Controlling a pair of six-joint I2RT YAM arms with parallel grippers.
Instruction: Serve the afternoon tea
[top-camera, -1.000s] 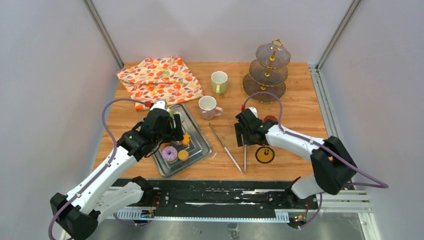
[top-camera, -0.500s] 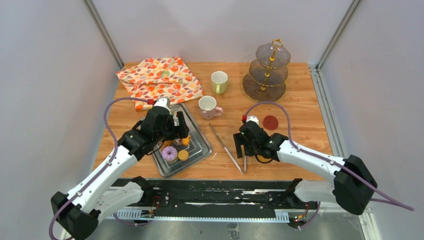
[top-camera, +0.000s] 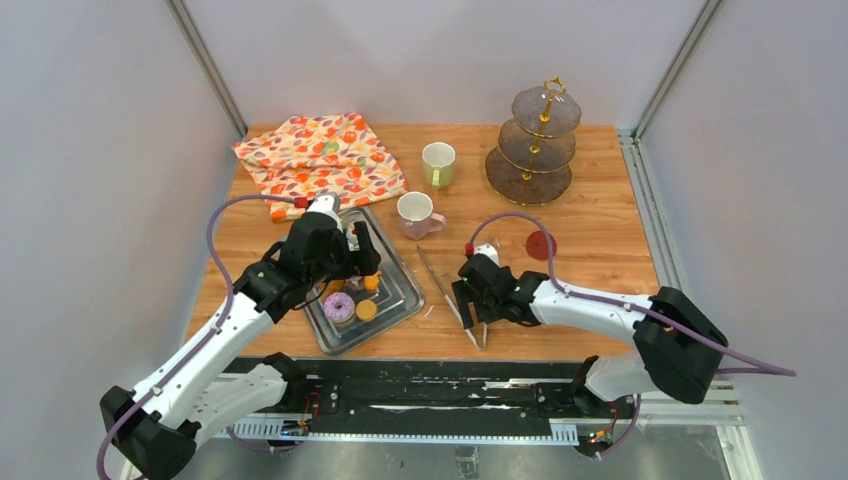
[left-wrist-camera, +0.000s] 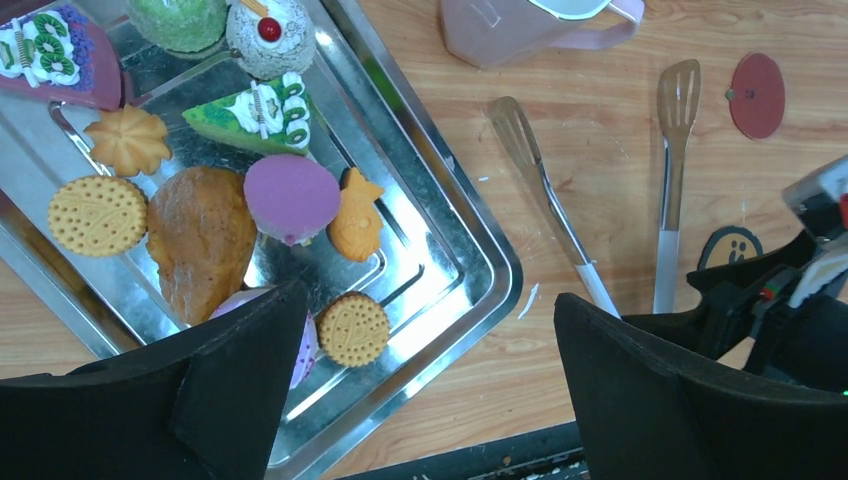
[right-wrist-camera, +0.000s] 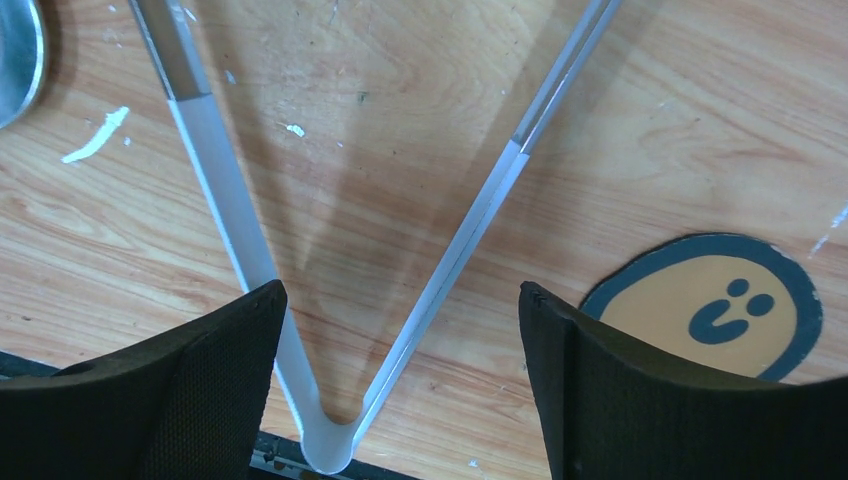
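Fingers (right-wrist-camera: 200, 390) of the right gripper (right-wrist-camera: 400, 290) stand wide apart and hold nothing. The joined end of the tongs (right-wrist-camera: 230, 200) lies on the table (right-wrist-camera: 650, 120) between them, with the two arms fanning away from the fingertips. A smiley sticker (right-wrist-camera: 715, 305) sits just beside the right-hand finger.

The left gripper (left-wrist-camera: 430, 295) is also spread open and empty, hovering over the near rim of the tray (left-wrist-camera: 480, 225). In the tray beyond its left finger lie a round cookie (left-wrist-camera: 352, 328) just beside the tip and a pink donut (left-wrist-camera: 300, 345) partly hidden behind that finger. A purple cake (left-wrist-camera: 292, 195) and a green slice (left-wrist-camera: 255, 112) lie farther off. The pink mug (left-wrist-camera: 500, 25) stands past the tray, ahead of the gap between the fingers, and the green mug (top-camera: 438, 162) is beyond it.
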